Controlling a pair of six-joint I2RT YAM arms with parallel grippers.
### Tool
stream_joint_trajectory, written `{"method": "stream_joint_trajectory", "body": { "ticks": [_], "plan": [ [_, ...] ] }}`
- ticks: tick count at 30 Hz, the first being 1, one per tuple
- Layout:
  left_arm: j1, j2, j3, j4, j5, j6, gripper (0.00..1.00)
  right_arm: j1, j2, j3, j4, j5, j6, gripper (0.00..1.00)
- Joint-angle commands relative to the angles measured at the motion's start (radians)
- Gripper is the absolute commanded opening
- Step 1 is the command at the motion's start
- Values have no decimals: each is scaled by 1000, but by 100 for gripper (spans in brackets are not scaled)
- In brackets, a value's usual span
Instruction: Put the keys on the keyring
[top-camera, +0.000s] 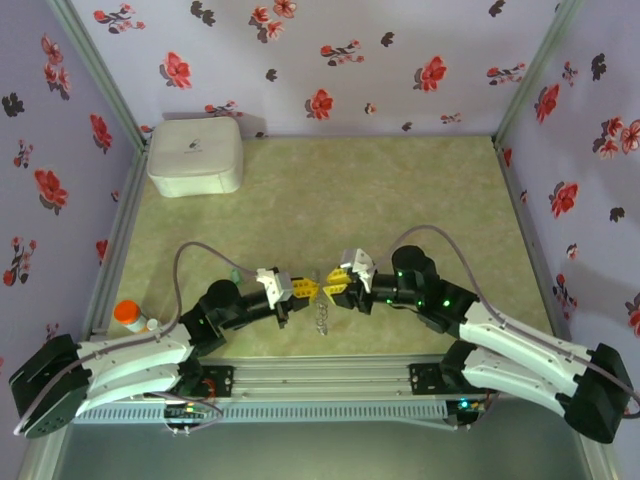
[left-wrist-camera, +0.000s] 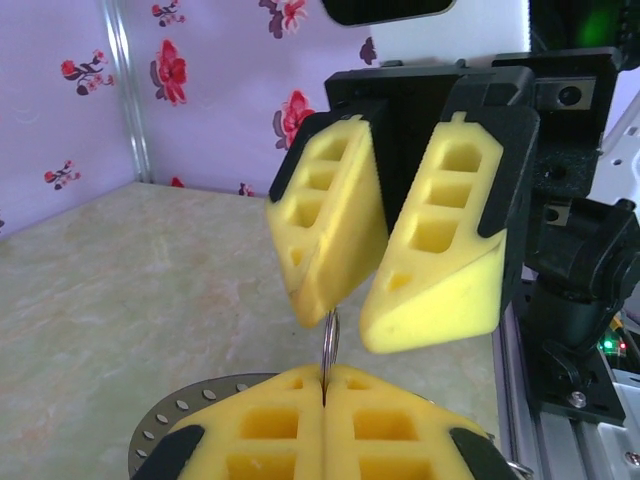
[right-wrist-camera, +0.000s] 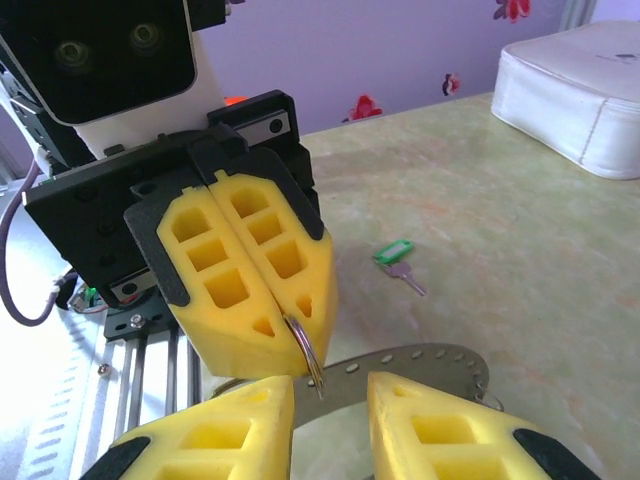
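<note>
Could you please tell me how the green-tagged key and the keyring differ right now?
The green-tagged key lies flat on the table, loose; the keyring stands on edge, pinched in the shut left claw. The key carries a bright green tag; the keyring is bare wire. The open right claw sits at the keyring's top, away from the key. Both look like grey metal.

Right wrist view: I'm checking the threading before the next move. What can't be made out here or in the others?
- Thin silver wire ring: right wrist view, upper part buried in the shut left gripper.
- Green-tagged key: right wrist view, too small to see its hole.
- Right gripper: left wrist view, ring edge-on; contact unclear.
- Grey perforated metal arc: right wrist view, ends behind the right gripper's fingers.
</note>
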Motion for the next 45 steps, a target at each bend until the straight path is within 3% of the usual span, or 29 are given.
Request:
{"method": "stream_joint_trajectory", "body": {
  "ticks": [1, 11, 14, 17, 19, 22, 29, 36, 45],
  "plan": [
    [2, 4, -3, 85, 39, 15, 0, 5, 16, 32, 57, -58, 19, 26],
    [2, 5, -2, 89, 58, 5, 0, 6, 34, 45, 32, -86, 0, 10],
    [2, 6, -2, 86, 58, 5, 0, 5, 35, 50, 27, -102, 0, 1],
    [1, 3, -4, 77, 55, 14, 0, 6, 34, 55, 9, -109, -2, 0],
    [1, -15, -12, 62, 27, 20, 22, 5, 28, 71, -43, -100, -22, 0],
    [2, -74, -12, -25, -14, 58, 35, 6, 15, 109, -173, -41, -91, 0],
    [3, -169, 47, -341, -51, 195, 35, 23, 88, 279, -520, 107, -267, 0],
    [4, -112, 66, -319, -17, 203, 34, 64, 186, 410, -663, 193, -369, 0],
    [4, -43, 103, -263, 15, 185, 30, 134, 263, 472, -690, 208, -422, 0]
  ]
}}
